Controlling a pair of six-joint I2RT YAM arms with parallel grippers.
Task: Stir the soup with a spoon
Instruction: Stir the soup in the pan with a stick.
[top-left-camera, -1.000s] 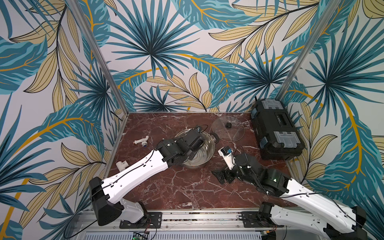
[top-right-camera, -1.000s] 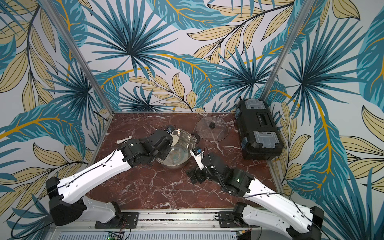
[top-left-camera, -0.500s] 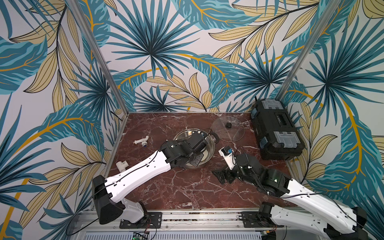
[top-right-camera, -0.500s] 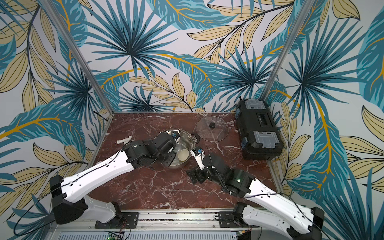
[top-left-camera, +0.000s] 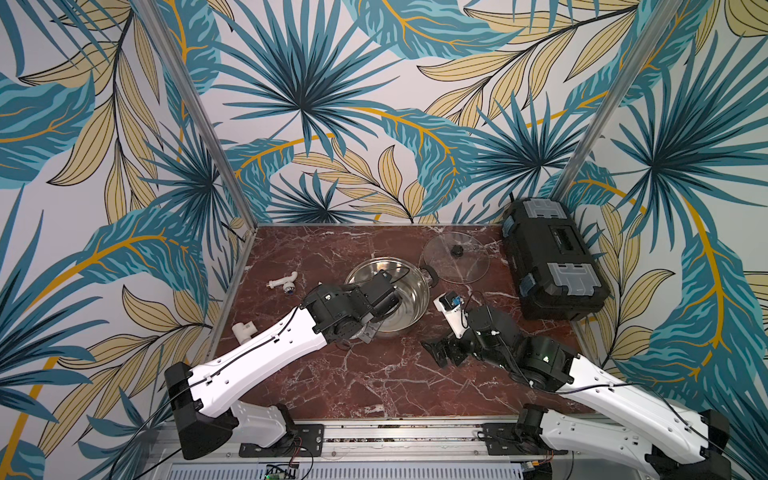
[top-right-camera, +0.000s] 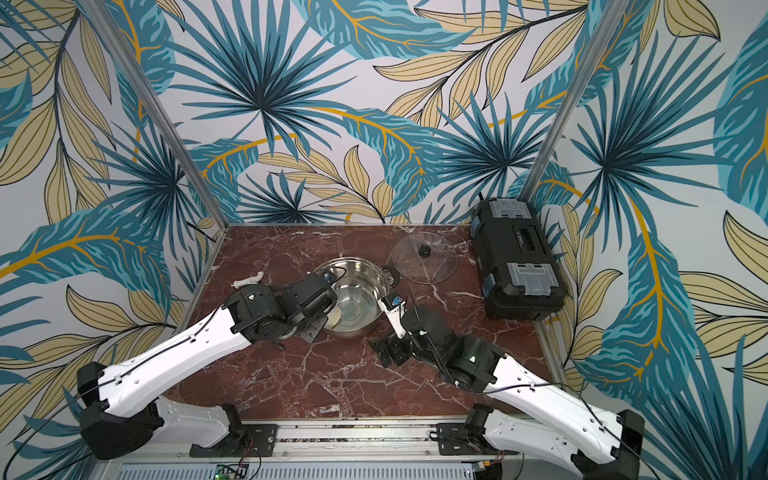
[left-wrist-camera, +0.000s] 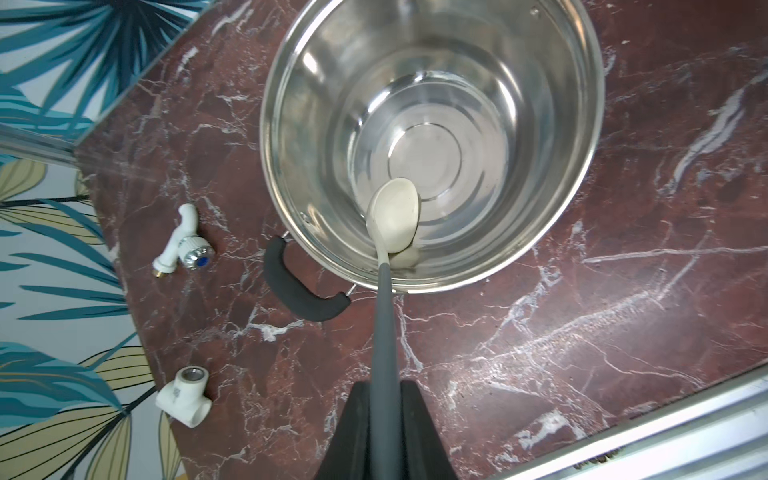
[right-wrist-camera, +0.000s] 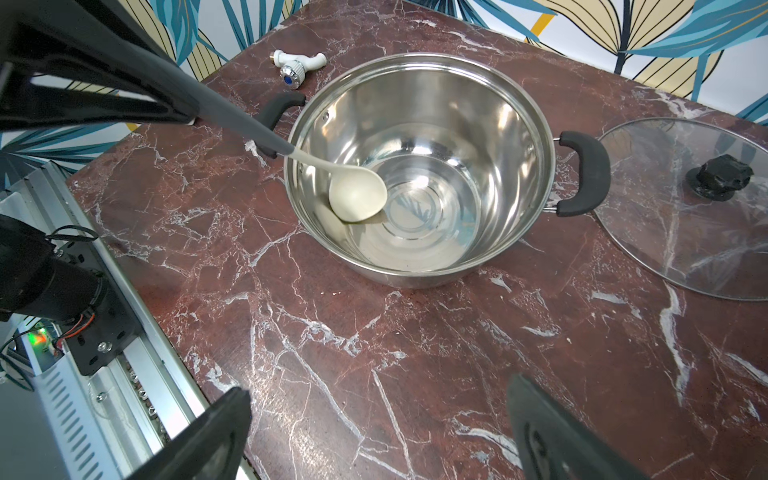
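- Stainless-steel round pot with two black side handles, upright near the middle of the red-brown marble tabletop, slightly toward its back edge; only bare shiny metal inside the pot.
- Long spoon with cream round bowl and slim grey handle, tilted, bowl low inside the pot at the foot of its front-left wall; stem crossing above the rim just beside one black handle. Cannot tell whether touching rim or floor.
- In a top view, only a sliver of the cream spoon showing past the arm.
- Left gripper: black fingers pressed from both sides onto the grey handle end, pinching it. Left gripper poised over the pot's front-left rim.
- Right gripper: fingers spread wide, empty, over bare marble just in front of the pot's right side. Right gripper apart from pot and spoon.
- Clear glass lid with black knob, flat near the back edge, just beside the pot's right handle.
- Black plastic toolbox with grey latches, along the right edge at the back right corner.
- White plastic tap with chrome-and-blue knob, near the left edge, left of the pot.
- White tee pipe fitting at the left edge, nearer the front.
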